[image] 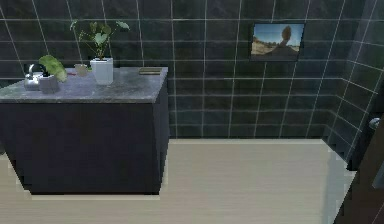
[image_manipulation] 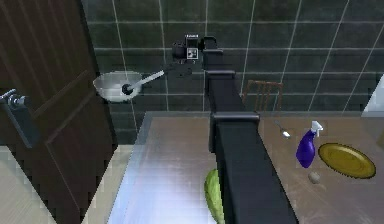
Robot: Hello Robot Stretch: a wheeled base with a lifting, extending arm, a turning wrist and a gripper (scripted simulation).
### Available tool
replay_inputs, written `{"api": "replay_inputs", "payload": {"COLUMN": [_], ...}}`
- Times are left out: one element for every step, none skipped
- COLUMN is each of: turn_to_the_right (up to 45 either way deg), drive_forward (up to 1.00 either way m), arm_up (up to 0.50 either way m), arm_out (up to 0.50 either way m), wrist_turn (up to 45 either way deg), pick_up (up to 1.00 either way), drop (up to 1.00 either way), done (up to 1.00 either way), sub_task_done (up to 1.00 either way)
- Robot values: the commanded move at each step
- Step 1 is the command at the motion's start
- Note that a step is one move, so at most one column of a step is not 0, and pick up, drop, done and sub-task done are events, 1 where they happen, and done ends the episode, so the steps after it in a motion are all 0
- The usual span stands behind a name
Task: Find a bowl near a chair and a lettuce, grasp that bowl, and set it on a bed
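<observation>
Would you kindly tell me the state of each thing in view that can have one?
bowl, hanging at the gripper far end, clear of every surface: held.
spray bottle, upright on the table.
plate, lying flat on the table.
potted plant, upright on the counter.
door, seemingly swung open.

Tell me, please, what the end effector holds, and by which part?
The end effector holds the grey bowl, clear of every surface; its fingers meet it at the rim.

A dark counter (image: 110,88) with a grey stone top stands on the pale floor (image: 240,180). It carries a potted plant (image: 101,50) and a lettuce (image: 52,68). In the arm side view, a brown table (image_manipulation: 170,160) bears a blue spray bottle (image_manipulation: 308,145) and a yellow plate (image_manipulation: 347,160).
</observation>
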Motion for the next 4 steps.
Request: {"api": "replay_inputs", "payload": {"turn_to_the_right": [0.0,0.0,0.0,-45.0], "drive_forward": [0.00,0.00,0.00,0.00], "arm_up": [0.00,0.00,0.00,0.00], "arm_out": [0.00,0.00,-0.48,0.00], "wrist_turn": [-45.0,-27.0,0.0,0.0], "pick_up": [0.00,0.00,0.00,0.00], "drop": [0.00,0.00,0.00,0.00], "done": [0.00,0.00,0.00,0.00], "sub_task_done": [0.00,0.00,0.00,0.00]}}
